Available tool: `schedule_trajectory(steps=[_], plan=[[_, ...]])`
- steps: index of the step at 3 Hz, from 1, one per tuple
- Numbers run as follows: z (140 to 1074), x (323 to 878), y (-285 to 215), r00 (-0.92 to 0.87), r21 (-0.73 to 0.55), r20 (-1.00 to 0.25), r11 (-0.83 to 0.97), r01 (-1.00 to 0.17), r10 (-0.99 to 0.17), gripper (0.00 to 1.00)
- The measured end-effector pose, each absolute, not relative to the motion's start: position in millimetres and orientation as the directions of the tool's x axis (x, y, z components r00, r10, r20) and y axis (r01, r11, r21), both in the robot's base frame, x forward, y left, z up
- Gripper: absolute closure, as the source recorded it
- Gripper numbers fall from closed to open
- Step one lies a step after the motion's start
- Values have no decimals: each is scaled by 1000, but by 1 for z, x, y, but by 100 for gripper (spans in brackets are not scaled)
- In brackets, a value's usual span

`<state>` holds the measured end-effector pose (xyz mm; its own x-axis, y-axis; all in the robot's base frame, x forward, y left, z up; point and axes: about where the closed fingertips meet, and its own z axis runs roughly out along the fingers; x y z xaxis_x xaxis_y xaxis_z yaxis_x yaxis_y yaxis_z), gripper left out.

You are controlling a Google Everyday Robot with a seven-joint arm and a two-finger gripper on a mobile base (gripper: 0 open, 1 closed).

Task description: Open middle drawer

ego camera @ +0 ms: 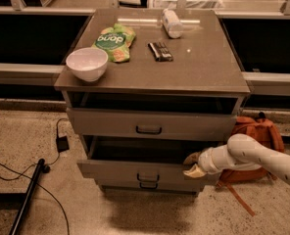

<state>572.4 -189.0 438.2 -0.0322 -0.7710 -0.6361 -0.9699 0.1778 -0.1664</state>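
The middle drawer (135, 170) is a wide grey drawer with a small dark bar handle at its centre. It stands pulled out from the cabinet, and its dark inside shows above the front panel. My gripper (193, 165) is at the right end of that front panel. One finger is behind the panel's top edge and one is in front, and the gripper is opening to let go of the panel. My white arm (255, 158) reaches in from the right.
The top drawer (150, 124) stands slightly open; the bottom drawer (147, 185) is in. On the cabinet top (204, 67) are a white bowl (86, 64), a green snack bag (113, 41), a dark bar (160, 51) and a white bottle (172, 23). An orange backpack (255, 131) is on the right, cables and a black pole (30, 195) on the left.
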Motion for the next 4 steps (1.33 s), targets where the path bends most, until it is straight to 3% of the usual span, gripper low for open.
schedule_trajectory(steps=[1,2,3,4], plan=[[438,572,-189,-32,-166,-636,178,-970,-771,4],[438,572,-189,-32,-166,-636,178,-970,-771,0],[433,556,-193,-47,-125,-625,160,-979,-779,4],[431,524,-196,-54,-60,-592,111,-992,-804,30]])
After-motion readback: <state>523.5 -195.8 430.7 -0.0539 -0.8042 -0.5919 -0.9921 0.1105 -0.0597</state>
